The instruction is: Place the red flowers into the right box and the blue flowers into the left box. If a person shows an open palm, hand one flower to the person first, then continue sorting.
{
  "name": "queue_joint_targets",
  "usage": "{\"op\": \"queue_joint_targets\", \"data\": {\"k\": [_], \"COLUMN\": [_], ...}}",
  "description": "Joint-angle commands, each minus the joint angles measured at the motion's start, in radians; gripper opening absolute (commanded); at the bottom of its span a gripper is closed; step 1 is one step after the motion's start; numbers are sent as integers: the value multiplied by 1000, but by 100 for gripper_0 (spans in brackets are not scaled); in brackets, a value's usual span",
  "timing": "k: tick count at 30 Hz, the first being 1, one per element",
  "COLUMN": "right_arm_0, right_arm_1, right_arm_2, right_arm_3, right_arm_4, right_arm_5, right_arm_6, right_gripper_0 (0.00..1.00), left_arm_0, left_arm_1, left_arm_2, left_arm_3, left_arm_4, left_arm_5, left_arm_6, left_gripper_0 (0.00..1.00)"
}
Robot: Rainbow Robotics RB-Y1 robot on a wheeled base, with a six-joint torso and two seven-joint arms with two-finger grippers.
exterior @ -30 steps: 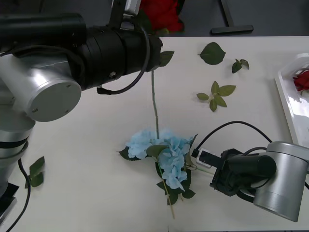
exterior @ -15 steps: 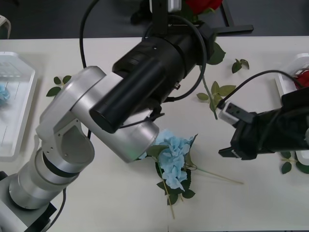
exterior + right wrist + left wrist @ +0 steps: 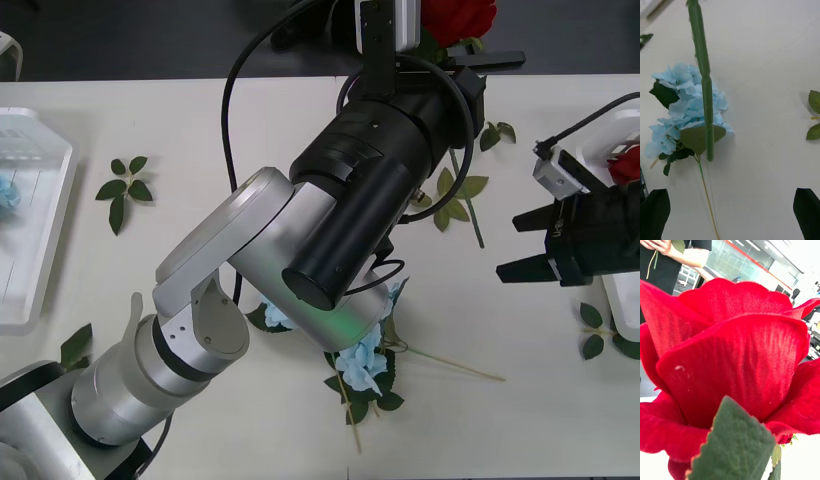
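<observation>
A white desk [image 3: 250, 140] runs across the front view, with dark floor beyond its far edge and loose green leaf sprigs [image 3: 122, 180] scattered over it. The left arm reaches diagonally from the near left to the far middle, and its left hand [image 3: 400, 30] is at the far edge, grasping a red rose [image 3: 458, 15] whose head stands above the desk edge; the hand's own fingers are hidden, but the rose's petals [image 3: 733, 360] and a green leaf [image 3: 733, 446] sit right against the left wrist camera, and its green stem [image 3: 468, 205] hangs down over the desk, its tip [image 3: 707, 112] showing above the blue hydrangea [image 3: 685, 108] in the right wrist view. That hydrangea [image 3: 360, 360] lies on the desk at the near middle, partly under the left arm. The right hand [image 3: 520, 245] hovers at the right with its black fingers [image 3: 807, 210] spread apart and empty, just beside the right box [image 3: 590, 200], where another red flower [image 3: 625, 165] lies. The left box [image 3: 40, 240] sits at the left edge with a pale-blue flower [image 3: 5, 190] in it.
</observation>
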Motion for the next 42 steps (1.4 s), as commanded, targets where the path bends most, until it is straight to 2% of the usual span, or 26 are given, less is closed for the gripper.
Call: {"op": "queue_joint_targets", "data": {"k": [1, 8, 9, 11, 12, 13, 14, 15, 17, 42], "right_arm_0": [-44, -70, -72, -73, -73, -73, -73, -73, -72, -72], "right_arm_1": [28, 84, 91, 93, 93, 93, 93, 93, 93, 93], "right_arm_2": [-15, -15, -14, -8, -3, 1, 3, 11, 15, 28], "right_arm_3": [25, 25, 25, 25, 25, 25, 25, 25, 25, 25], "right_arm_4": [-86, -88, -88, -88, -88, -89, -88, -86, -83, -82], "right_arm_5": [-41, -63, -67, -69, -69, -69, -69, -70, -75, -77], "right_arm_6": [14, 2, 0, -1, -3, -3, -6, -7, -11, -37], "right_gripper_0": [96, 95, 90, 74, 59, 38, 29, 9, 0, 0], "left_arm_0": [-41, -40, -40, -40, -40, -40, -40, -40, -40, -43], "left_arm_1": [-32, -24, -24, -23, -21, -21, -21, -18, -16, -4], "left_arm_2": [-17, -17, -17, -17, -17, -17, -17, -17, -17, -17], "left_arm_3": [-13, -13, -13, -13, -13, -13, -13, -13, -13, -13], "left_arm_4": [-16, -18, -20, -24, -27, -30, -32, -33, -33, -47], "left_arm_5": [-16, -16, -16, -16, -16, -16, -16, -16, -16, -16], "left_arm_6": [38, 44, 45, 47, 48, 50, 52, 53, 56, 73], "left_gripper_0": [0, 0, 0, 0, 0, 0, 0, 0, 0, 0]}}
